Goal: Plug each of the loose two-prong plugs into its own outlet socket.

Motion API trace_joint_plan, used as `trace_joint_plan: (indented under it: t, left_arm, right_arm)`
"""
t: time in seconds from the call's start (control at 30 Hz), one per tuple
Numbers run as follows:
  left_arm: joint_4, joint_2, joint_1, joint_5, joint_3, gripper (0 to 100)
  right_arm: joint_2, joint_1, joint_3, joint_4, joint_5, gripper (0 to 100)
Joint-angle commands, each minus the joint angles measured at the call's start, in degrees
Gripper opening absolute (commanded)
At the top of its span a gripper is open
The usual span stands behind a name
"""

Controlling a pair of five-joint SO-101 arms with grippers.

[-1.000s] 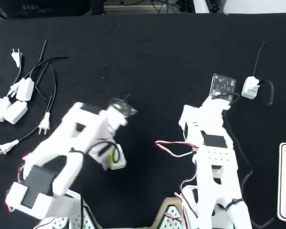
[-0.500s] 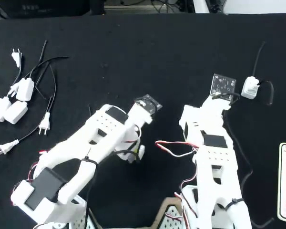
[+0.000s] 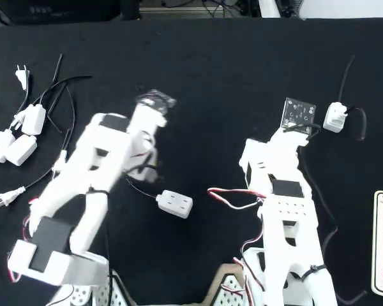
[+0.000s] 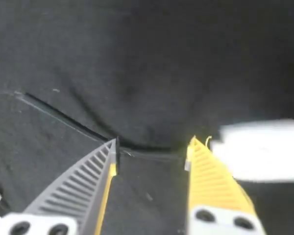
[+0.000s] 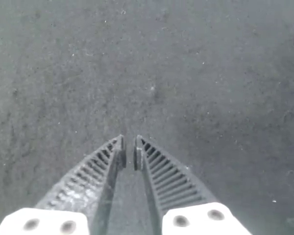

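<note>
Outlet socket (image 3: 175, 203) (white) lies apparently ungripped.

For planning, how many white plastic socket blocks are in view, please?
5 white socket blocks: three far left, one between arms, one far right; left arm may hide more.

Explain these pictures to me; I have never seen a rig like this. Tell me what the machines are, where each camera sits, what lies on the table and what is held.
These are two white robot arms, the left arm and the right arm, at a table under a black cloth. The high view looks down on both; each other picture comes from a camera on one arm's wrist. The left gripper is open, the right gripper shut; neither holds anything. On the cloth lie a white outlet block, white two-prong plugs on black cords, and a white socket box.
</note>
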Motion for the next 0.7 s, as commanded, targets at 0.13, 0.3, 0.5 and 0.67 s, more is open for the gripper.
trace_joint_plan:
  t: [0.13,0.3,0.5,0.67]
  left_arm:
    - [-9.5,2.0,-7.2,-0.6,6.2,23]
    - [-8.8,1.6,-12.8,-0.8,7.8,23]
    - [0.9,-3.8,-15.3,-5.5,6.5,23]
    - [6.7,-14.0,-15.3,-7.6,6.7,23]
  right_arm:
    - [-2.2,-1.1,-0.8,-1.5,-0.4,3.4]
    - [-2.2,-1.7,-0.8,-1.5,-0.3,3.5]
    - [-2.2,-3.3,-0.7,-1.3,-0.2,3.5]
    - [-2.2,-3.2,-0.7,-1.3,-0.2,3.5]
